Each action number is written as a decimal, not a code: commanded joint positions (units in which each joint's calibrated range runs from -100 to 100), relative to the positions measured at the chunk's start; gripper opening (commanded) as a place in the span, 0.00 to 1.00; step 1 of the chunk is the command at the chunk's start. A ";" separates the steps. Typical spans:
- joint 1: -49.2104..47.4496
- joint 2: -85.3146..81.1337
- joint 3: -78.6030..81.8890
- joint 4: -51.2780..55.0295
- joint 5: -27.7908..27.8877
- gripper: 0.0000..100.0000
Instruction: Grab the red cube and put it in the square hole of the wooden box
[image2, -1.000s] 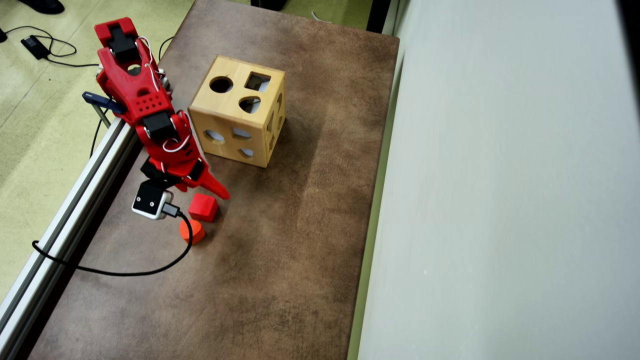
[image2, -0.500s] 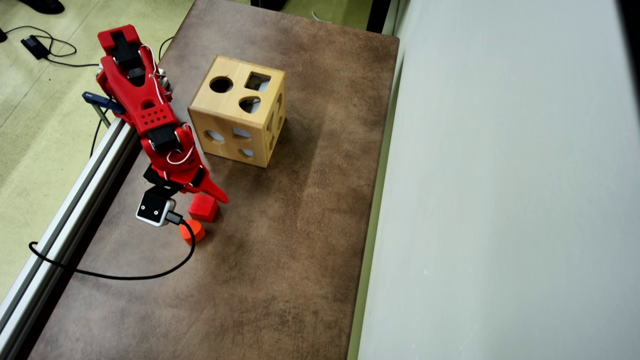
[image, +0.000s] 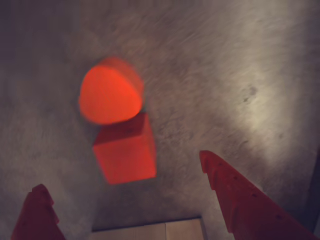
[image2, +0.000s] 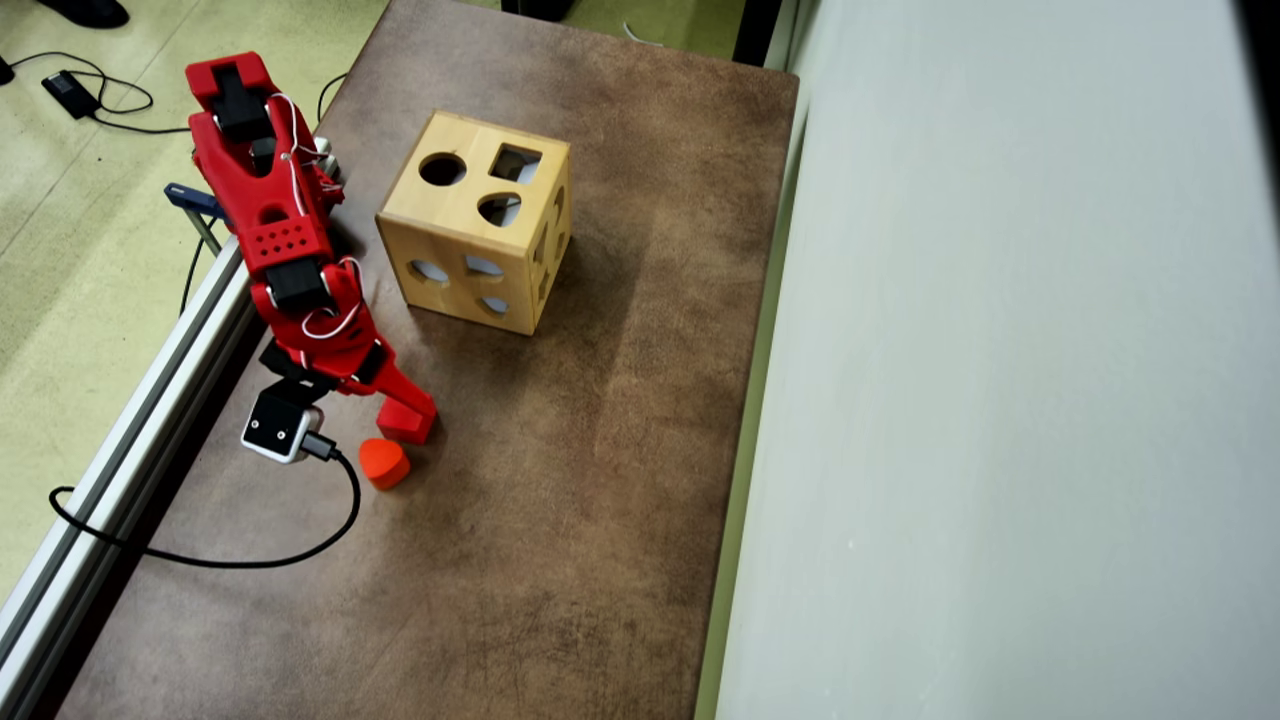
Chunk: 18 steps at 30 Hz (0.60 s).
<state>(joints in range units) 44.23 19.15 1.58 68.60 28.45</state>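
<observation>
Spread wide, the claw is hanging over the red cube with nothing between its fingers; in the wrist view one red finger is standing to the right of the cube and the other is showing at the lower left corner, both clear of it. That view is blurred, so finer detail is lost.

The red cube is lying on the brown worktop, and everything else is placed from it. An orange-red rounded block is sitting just beyond the cube in the wrist view, touching it or very nearly so. In the overhead view the claw is covering part of the cube, the rounded block is lying just below and left of it, and the wooden box is standing well apart, up and to the right. The square hole is on the box's top face, beside a round cutout and a heart-like one.

The step in hand appears to be the approach for the grasp: the lift and the carry are not yet begun. The next move is probably calling for a descent until the fingers are flanking two flat faces of the cube, then a closing. The rounded block is crowding one side, so the fingers likely need to stay off that side, or they risk pinching or nudging the wrong piece.
</observation>
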 joint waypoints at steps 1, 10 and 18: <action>-0.55 0.17 -1.49 -0.45 0.29 0.45; -2.63 3.73 -2.21 -0.45 0.24 0.45; -4.86 3.82 -2.30 -0.45 -0.15 0.45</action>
<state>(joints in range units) 39.99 23.47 1.58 68.44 28.55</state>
